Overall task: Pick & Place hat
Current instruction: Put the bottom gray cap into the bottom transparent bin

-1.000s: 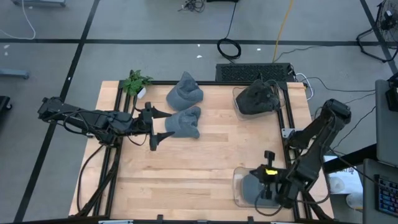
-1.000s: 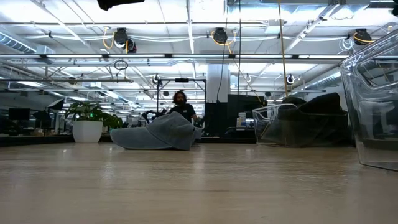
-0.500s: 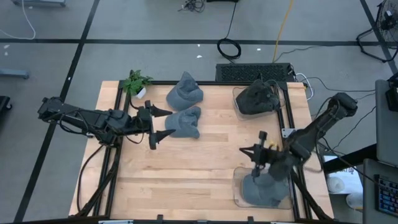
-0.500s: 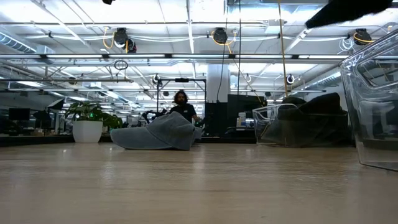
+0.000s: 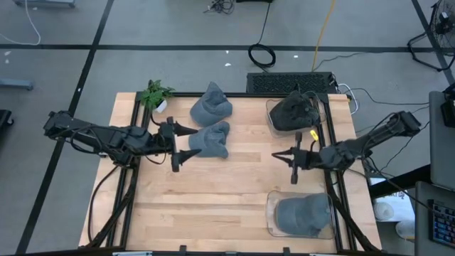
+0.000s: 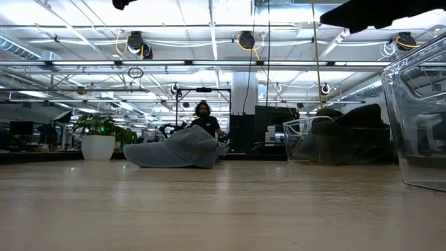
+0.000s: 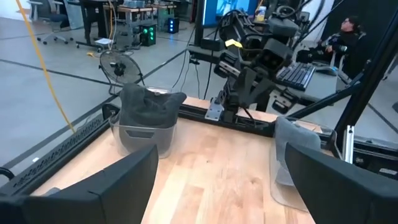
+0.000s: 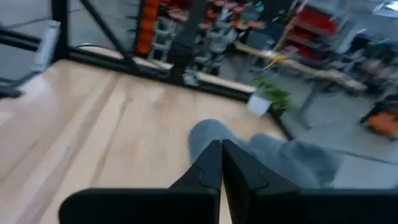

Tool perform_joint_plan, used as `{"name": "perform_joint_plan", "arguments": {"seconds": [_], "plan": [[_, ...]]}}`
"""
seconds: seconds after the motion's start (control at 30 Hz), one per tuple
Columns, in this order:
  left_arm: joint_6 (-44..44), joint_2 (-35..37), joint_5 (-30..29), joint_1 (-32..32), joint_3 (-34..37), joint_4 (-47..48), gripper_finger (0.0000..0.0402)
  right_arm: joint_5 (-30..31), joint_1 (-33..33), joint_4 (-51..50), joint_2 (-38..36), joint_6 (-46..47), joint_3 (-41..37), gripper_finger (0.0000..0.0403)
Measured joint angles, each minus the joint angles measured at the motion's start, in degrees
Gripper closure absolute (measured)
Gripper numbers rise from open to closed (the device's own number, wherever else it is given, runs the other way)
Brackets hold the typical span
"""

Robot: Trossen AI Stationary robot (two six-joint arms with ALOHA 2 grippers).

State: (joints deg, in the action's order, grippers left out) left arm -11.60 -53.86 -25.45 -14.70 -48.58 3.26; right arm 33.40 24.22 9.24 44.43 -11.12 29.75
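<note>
Two grey hats lie crown up on the wooden table: one (image 5: 211,140) left of centre and one (image 5: 211,105) behind it at the far edge. In the low view a grey hat (image 6: 174,150) rests flat on the wood. A third grey hat (image 5: 302,213) sits in the clear bin (image 5: 273,222) at the near right. My left gripper (image 5: 192,141) hovers open and level at the middle hat's left side, touching nothing. My right gripper (image 5: 279,157) is shut and empty, right of centre, pointing toward the table's left.
A second clear bin (image 5: 271,107) at the far right holds a dark hat (image 5: 293,112). A small potted plant (image 5: 154,93) stands at the far left corner. Black rails (image 5: 329,135) frame the table. Bare wood (image 5: 213,192) spans the near middle.
My right gripper has left the near right bin, moving toward the table's far edge and centre. It has tipped from pointing down into the bin to level, pointing left. The grey hat stays in that bin. My left arm has kept its place.
</note>
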Motion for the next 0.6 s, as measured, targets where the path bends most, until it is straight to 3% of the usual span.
{"name": "perform_joint_plan", "arguments": {"seconds": [0.2, 0.4, 0.6], "plan": [[1.16, -0.20, -0.38, 0.04, 0.00, -0.04, 0.0041, -12.91, -2.83, -6.57, -5.88, 3.55, -1.16, 0.0403], [1.79, -0.23, -0.90, 0.40, 0.00, -2.19, 0.0041, -14.52, -5.61, -9.32, -10.95, 4.95, -3.00, 0.0403], [2.37, -0.23, -3.15, 2.37, 0.00, -2.38, 0.0041, -21.58, -11.07, -8.34, -15.68, 6.72, -6.64, 0.0403]]}}
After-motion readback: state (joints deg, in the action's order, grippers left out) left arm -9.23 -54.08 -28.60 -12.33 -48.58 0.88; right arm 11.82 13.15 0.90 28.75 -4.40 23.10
